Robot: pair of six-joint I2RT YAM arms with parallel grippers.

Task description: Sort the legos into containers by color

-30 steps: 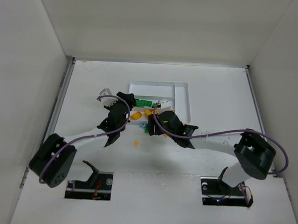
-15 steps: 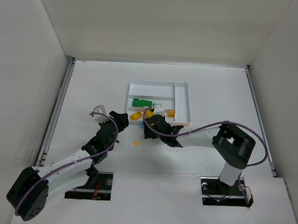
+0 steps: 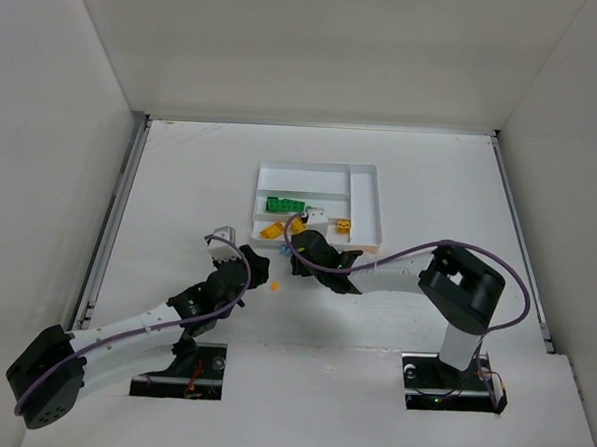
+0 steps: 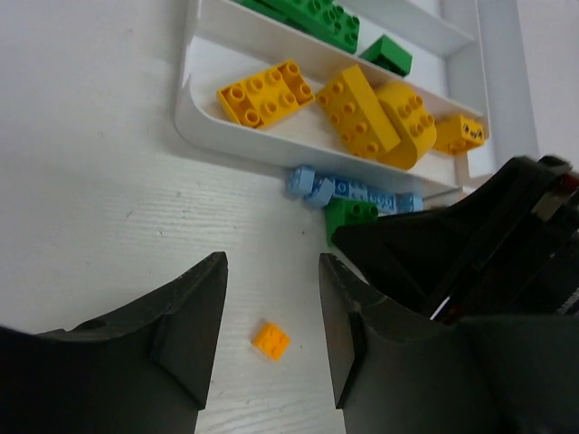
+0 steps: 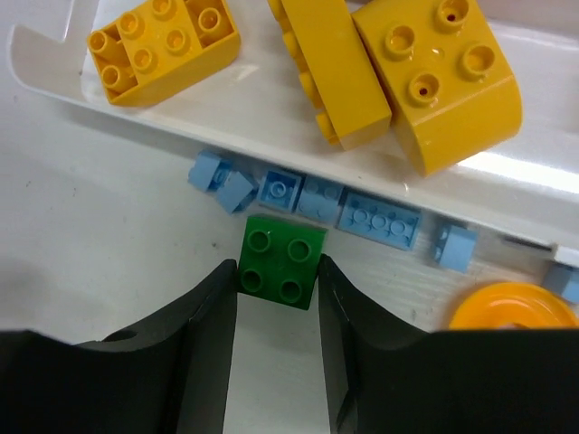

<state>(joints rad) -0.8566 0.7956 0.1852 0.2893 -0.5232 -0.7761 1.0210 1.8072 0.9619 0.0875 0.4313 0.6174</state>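
Right pincer snug on a square, four-stud glossy green brick — left pincer agape by a tiny orange brick

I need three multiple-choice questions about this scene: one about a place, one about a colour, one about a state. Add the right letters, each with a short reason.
1. Where do the light blue bricks lie?
A) inside the tray
B) on the table, beside the tray
C) stacked on yellow bricks

2. What colour is the brick between the fingers of the right gripper?
A) green
B) orange
C) light blue

3. How is the left gripper?
A) shut on a yellow brick
B) shut, empty
C) open

Answers:
B, they line the tray's outer wall.
A, the green brick sits between the fingers.
C, its fingers stand apart above a small orange brick.
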